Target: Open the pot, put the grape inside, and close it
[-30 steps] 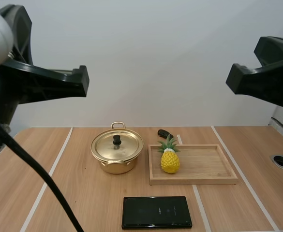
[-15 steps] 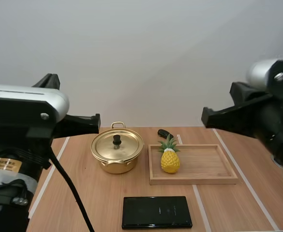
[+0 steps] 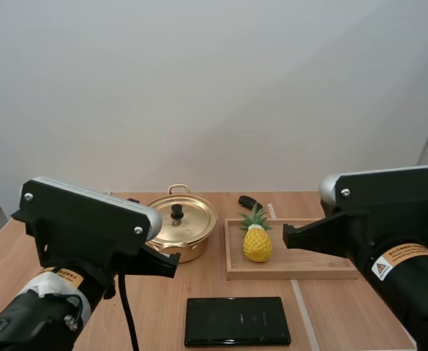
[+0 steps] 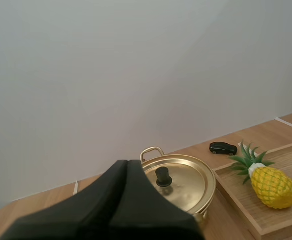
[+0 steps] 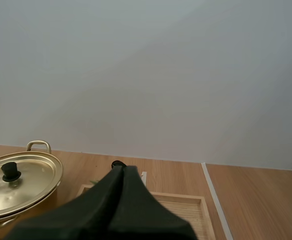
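Two grippers, both pinched together on nothing: left gripper (image 4: pixel 126 165), right gripper (image 5: pixel 124 170).
High view: the gold pot (image 3: pixel 178 238) sits with its lid (image 3: pixel 190 219) on, just beside the wooden tray (image 3: pixel 312 252), where a pineapple (image 3: pixel 257 243) stands (yellow, green crown). Left wrist view: the joined fingers (image 4: pixel 111 200) hang short of the pot and apart from it, with the lid's black knob (image 4: pixel 161 176) just past the tip. Right wrist view: the right gripper's tip sits over the tray's far rim, with the pot well off to the side.
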Robot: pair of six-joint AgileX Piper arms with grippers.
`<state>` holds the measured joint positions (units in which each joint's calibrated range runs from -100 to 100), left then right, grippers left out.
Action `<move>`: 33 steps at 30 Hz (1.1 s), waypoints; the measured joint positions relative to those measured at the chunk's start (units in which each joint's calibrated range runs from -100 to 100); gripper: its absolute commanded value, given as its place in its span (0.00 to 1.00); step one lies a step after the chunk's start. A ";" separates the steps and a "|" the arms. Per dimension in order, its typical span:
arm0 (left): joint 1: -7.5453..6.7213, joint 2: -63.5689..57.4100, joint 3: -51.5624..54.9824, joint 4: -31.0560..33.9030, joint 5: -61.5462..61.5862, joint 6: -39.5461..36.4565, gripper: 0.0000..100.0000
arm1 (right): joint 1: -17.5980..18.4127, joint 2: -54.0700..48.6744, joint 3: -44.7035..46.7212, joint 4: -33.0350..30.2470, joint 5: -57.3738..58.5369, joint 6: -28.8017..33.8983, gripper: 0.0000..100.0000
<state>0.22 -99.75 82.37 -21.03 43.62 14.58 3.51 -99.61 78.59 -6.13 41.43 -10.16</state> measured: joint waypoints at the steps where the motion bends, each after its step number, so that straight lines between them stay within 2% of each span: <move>1: 0.00 0.00 0.00 -0.04 0.00 0.00 0.00 | 0.00 0.00 0.00 0.79 0.00 0.00 0.00; 5: 0.00 0.00 0.12 -0.13 -1.18 0.21 0.00 | 0.00 0.00 0.03 2.46 0.00 0.00 0.00; 8: 0.00 0.00 1.19 -0.13 -6.49 0.22 0.00 | 0.00 0.00 0.44 2.69 -0.22 0.00 0.00; 14: 0.00 0.00 9.45 -0.13 -28.93 -1.75 0.00 | 0.00 0.00 5.14 2.78 -7.53 0.00 0.00; 19: 0.00 0.00 14.60 -0.13 -40.36 -4.58 0.00 | 0.00 0.11 10.34 0.96 -15.85 0.00 0.00; 25: 0.00 0.00 16.00 -0.16 -42.09 -9.53 0.00 | 0.00 -0.01 15.33 -0.28 -21.10 0.00 0.00; 33: 0.00 0.00 17.44 -0.28 -40.81 -10.01 0.00 | 0.00 -0.01 20.28 -0.60 -21.28 0.00 0.00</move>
<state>0.22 -99.75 99.80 -21.31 2.81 4.57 3.51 -99.62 98.87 -6.74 20.15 -10.16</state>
